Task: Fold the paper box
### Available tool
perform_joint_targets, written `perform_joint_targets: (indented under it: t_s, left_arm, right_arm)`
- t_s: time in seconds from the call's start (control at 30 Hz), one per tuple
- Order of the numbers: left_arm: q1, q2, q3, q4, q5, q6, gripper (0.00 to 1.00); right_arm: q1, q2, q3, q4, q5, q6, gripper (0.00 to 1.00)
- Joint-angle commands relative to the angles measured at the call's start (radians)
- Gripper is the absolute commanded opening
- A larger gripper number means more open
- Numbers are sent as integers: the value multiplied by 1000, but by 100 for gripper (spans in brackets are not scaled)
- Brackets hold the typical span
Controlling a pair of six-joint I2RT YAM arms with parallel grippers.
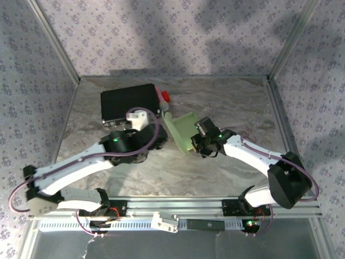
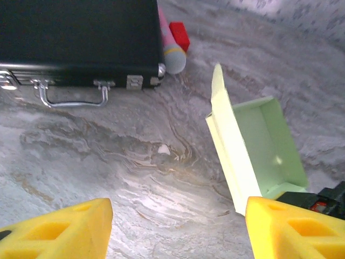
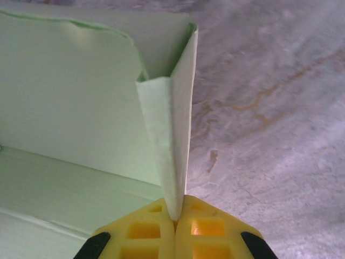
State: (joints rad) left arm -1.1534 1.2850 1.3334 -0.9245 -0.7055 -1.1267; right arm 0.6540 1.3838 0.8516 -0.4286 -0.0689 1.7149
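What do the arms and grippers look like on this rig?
Left arm and right arm: white links, bulky black joint housings, a purple cable looped along each, small green lights near the wrists. Left gripper and right gripper: blocky yellow fingers with recessed pockets.

I see a pale green paper box (image 2: pixel 264 140), a black case (image 2: pixel 81 32), a red block (image 2: pixel 179 35), yellow finger pads (image 2: pixel 59 232), a grey marbled table (image 2: pixel 108 156) with brown veins, and lilac flower-print walls (image 1: pixel 161 32).
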Motion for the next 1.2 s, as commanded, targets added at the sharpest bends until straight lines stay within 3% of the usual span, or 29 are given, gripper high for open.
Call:
perform_joint_targets:
  t_s: [0.0,0.33,0.73,0.9,1.1,1.13,1.17]
  left_arm:
    - [-9,80,86,-20,-29,-56,71]
    - [7,245,169,47,21,0,69]
    - [33,322,153,120,34,77,33]
    - [36,343,158,114,35,79,0]
    - [37,364,185,53,24,86,0]
    - [37,364,189,48,18,94,0]
    - [36,366,197,36,10,109,0]
  right_arm:
    - [3,-6,12,-67,-16,156,0]
    - [21,12,-5,-45,-26,193,0]
    - [30,15,-23,-36,-22,219,0]
    - [42,22,-26,-31,-19,231,0]
    - [46,18,-26,-36,-14,242,0]
    - [48,17,-26,-34,-16,244,2]
    - [48,18,-27,-27,-20,243,15]
